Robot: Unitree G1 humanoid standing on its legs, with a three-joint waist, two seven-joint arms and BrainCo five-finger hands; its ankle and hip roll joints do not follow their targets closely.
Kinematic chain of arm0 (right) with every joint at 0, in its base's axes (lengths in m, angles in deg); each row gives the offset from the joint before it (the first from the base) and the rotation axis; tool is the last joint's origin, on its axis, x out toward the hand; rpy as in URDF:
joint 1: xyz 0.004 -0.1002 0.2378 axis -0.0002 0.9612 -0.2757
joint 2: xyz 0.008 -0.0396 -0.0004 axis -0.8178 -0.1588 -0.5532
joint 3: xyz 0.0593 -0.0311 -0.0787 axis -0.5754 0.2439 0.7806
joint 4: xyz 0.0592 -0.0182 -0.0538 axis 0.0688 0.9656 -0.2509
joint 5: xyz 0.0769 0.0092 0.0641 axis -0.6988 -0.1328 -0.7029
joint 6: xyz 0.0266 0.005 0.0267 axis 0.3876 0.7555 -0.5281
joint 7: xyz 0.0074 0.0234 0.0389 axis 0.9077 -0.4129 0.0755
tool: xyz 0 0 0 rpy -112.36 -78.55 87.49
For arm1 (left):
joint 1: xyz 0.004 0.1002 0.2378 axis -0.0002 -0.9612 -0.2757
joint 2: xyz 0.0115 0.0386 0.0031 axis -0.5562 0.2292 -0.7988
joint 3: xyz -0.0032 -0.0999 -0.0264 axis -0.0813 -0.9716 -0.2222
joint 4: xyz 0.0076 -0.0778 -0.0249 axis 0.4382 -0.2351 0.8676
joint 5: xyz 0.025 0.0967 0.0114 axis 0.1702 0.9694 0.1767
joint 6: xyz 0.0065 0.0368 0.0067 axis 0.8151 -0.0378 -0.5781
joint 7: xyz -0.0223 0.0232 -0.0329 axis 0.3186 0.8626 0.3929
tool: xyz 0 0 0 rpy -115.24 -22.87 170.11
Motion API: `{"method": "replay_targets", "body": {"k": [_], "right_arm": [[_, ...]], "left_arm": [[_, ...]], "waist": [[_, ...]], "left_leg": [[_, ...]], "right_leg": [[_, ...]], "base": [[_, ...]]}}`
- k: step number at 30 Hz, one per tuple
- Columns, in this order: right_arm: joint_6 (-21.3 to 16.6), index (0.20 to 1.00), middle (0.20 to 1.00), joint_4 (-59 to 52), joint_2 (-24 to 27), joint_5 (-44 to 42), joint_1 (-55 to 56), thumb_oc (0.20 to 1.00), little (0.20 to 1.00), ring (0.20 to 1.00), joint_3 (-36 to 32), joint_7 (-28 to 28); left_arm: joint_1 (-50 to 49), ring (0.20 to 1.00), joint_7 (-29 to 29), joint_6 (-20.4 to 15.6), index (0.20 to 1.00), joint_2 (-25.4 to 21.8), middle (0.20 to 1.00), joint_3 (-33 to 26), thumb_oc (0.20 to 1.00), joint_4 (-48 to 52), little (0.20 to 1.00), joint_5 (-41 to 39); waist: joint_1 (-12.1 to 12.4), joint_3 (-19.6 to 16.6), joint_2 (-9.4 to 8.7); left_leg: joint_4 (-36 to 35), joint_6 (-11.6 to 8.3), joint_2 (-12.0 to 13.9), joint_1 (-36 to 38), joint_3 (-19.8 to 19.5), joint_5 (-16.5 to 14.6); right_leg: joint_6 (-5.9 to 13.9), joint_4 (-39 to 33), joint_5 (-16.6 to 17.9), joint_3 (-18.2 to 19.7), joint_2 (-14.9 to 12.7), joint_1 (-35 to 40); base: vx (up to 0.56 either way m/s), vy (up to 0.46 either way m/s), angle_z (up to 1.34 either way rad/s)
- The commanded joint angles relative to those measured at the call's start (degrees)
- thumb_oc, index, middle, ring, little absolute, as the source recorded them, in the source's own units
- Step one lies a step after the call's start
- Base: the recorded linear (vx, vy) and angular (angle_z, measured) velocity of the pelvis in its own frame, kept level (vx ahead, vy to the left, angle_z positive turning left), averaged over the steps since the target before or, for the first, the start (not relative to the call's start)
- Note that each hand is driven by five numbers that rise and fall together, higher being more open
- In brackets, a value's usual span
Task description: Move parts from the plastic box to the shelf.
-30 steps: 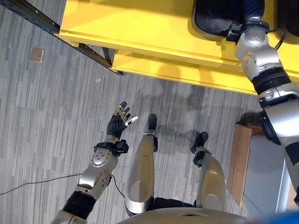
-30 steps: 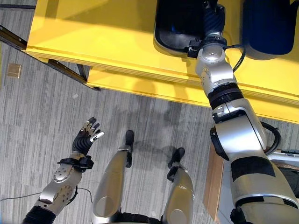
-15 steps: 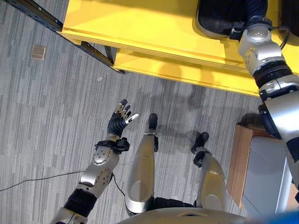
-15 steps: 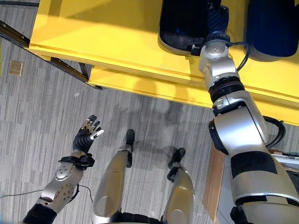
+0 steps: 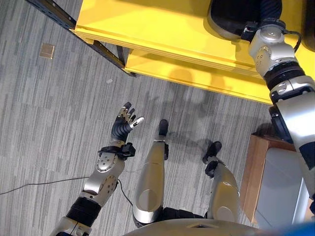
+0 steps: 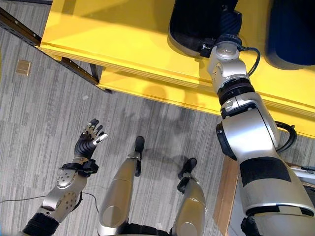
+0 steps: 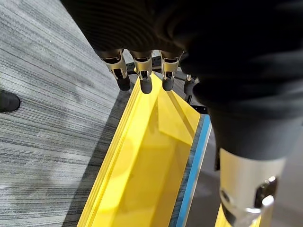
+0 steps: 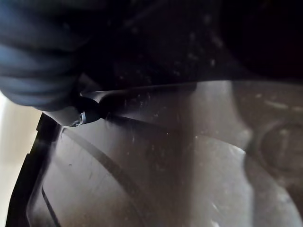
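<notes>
A black moulded part (image 6: 189,24) lies on the yellow shelf (image 5: 162,29) at the far side. My right arm stretches up onto it, and my right hand (image 6: 228,20) rests over the part's right end, its fingers hidden. Dark plastic (image 8: 156,156) lies very close in the right wrist view. A second, dark blue part (image 6: 291,32) sits on the shelf to the right. My left hand (image 5: 126,120) hangs over the grey floor with straight fingers (image 7: 144,78), holding nothing.
A wooden-sided stand (image 5: 255,167) with a pale grey box (image 5: 278,189) is at the lower right. A dark metal shelf rail (image 5: 55,13) runs off at the upper left. On the carpet lies a small tan square (image 5: 47,50).
The whole picture has shifted a little, so the camera moved. My right arm stays on the black part and my left hand stays open over the floor.
</notes>
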Motion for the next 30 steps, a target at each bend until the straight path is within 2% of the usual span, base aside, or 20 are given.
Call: {"method": "replay_targets", "body": {"k": [1, 17, 18, 19, 20, 21, 30], "right_arm": [[-3.0, 0.200, 0.200, -0.8, 1.1, -0.6, -5.4, 0.200, 0.200, 0.200, 1.0, 0.2], [-2.9, 0.200, 0.200, 0.0, 1.7, -0.2, -6.9, 0.200, 0.200, 0.200, 2.3, -0.5], [-3.2, 0.366, 0.366, -0.3, 1.6, -1.3, -6.8, 0.366, 0.366, 0.366, 1.9, -0.5], [-3.3, 0.592, 0.592, -0.3, 1.6, -1.9, -6.9, 0.592, 0.592, 0.592, 1.7, -0.6], [-3.3, 0.740, 0.740, -0.3, 1.6, -1.9, -6.9, 0.740, 0.740, 0.740, 1.7, -0.6], [-3.5, 1.000, 1.000, -0.1, 1.5, -2.1, -7.0, 1.000, 1.000, 1.000, 1.7, -0.6], [-4.7, 1.000, 1.000, -3.0, 2.2, -2.2, -7.3, 1.000, 1.000, 1.000, 2.7, -0.9]], "left_arm": [[-1.0, 1.000, -0.1, -3.0, 1.000, -2.1, 1.000, 2.6, 1.000, 3.2, 1.000, -1.0], [-0.3, 1.000, 0.2, -3.2, 1.000, -2.5, 1.000, 3.7, 1.000, 3.3, 1.000, -1.0], [-0.3, 1.000, 0.3, -3.2, 1.000, -2.5, 1.000, 3.7, 1.000, 3.4, 1.000, -1.1], [-0.2, 1.000, 0.2, -3.2, 1.000, -2.6, 1.000, 3.7, 1.000, 3.4, 1.000, -1.2], [-0.2, 1.000, 0.2, -3.2, 1.000, -2.6, 1.000, 3.7, 1.000, 3.4, 1.000, -1.2], [-0.1, 1.000, 0.2, -3.2, 1.000, -2.7, 1.000, 3.6, 1.000, 3.2, 1.000, -1.1], [-0.8, 1.000, 0.7, -3.2, 1.000, -2.8, 1.000, 3.5, 1.000, 2.8, 1.000, -1.8]], "waist": [[0.9, -2.4, 0.77], [1.9, -2.5, 1.03], [1.8, -2.4, 1.05], [1.8, -2.5, 1.02], [1.8, -2.5, 1.02], [1.6, -2.5, 0.99], [1.4, -2.5, 0.95]], "left_leg": [[0.7, -2.24, 0.7, -0.1, -1.9, -3.7], [1.3, -2.00, 0.1, -0.3, -2.3, -4.0], [1.3, -2.01, 0.1, -0.3, -2.3, -4.1], [1.3, -2.01, 0.1, -0.3, -2.3, -4.0], [1.3, -2.01, 0.1, -0.3, -2.3, -4.0], [1.2, -2.09, 0.0, -0.3, -2.3, -4.0], [1.3, -2.16, 0.1, 0.1, -2.2, -4.0]], "right_leg": [[1.77, 3.1, -4.5, -1.2, -0.4, 1.4], [1.77, 2.9, -4.6, -1.8, -0.7, 2.2], [1.76, 3.0, -4.6, -1.7, -0.7, 2.2], [1.75, 3.0, -4.6, -1.7, -0.6, 2.1], [1.75, 3.0, -4.6, -1.7, -0.6, 2.1], [1.72, 3.0, -4.7, -1.6, -0.6, 2.1], [1.68, 3.4, -4.8, -1.5, -0.6, 2.3]], "base": [[0.00, 0.012, 0.09], [0.00, 0.003, 0.02], [0.00, 0.000, 0.00], [0.00, 0.000, 0.00], [0.00, 0.000, 0.00], [0.00, 0.000, 0.00], [0.00, 0.000, 0.00]]}}
